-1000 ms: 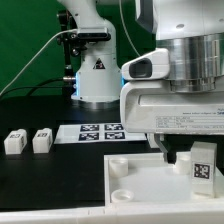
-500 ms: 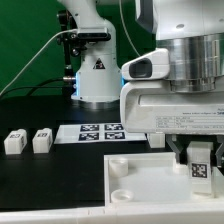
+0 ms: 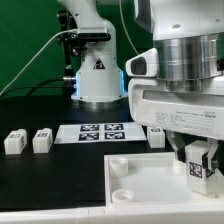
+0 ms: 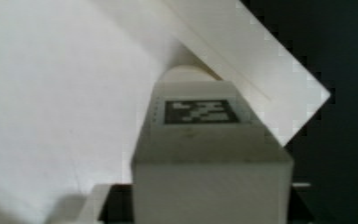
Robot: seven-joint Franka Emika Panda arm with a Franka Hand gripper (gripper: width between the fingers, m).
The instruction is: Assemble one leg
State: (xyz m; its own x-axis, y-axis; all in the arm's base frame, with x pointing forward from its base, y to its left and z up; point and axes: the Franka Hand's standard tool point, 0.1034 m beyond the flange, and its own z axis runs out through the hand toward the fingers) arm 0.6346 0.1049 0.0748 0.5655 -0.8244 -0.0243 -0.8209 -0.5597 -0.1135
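Note:
My gripper (image 3: 200, 168) is shut on a white leg (image 3: 199, 167) with a black-and-white marker tag on its face. It holds the leg upright over the far right part of the large flat white panel (image 3: 145, 185). In the wrist view the leg (image 4: 208, 150) fills the middle, its tag facing the camera, with the panel (image 4: 69, 90) beneath and the panel's edge running diagonally just past the leg's tip. Two more legs (image 3: 14, 142) (image 3: 42, 140) lie on the black table at the exterior view's left. A further leg (image 3: 157, 136) lies behind the gripper.
The marker board (image 3: 100, 131) lies on the table behind the panel. The robot's white base (image 3: 97, 70) stands at the back. The panel has round corner sockets (image 3: 120, 164) (image 3: 122, 194) on its left side.
The gripper has closed on the leg.

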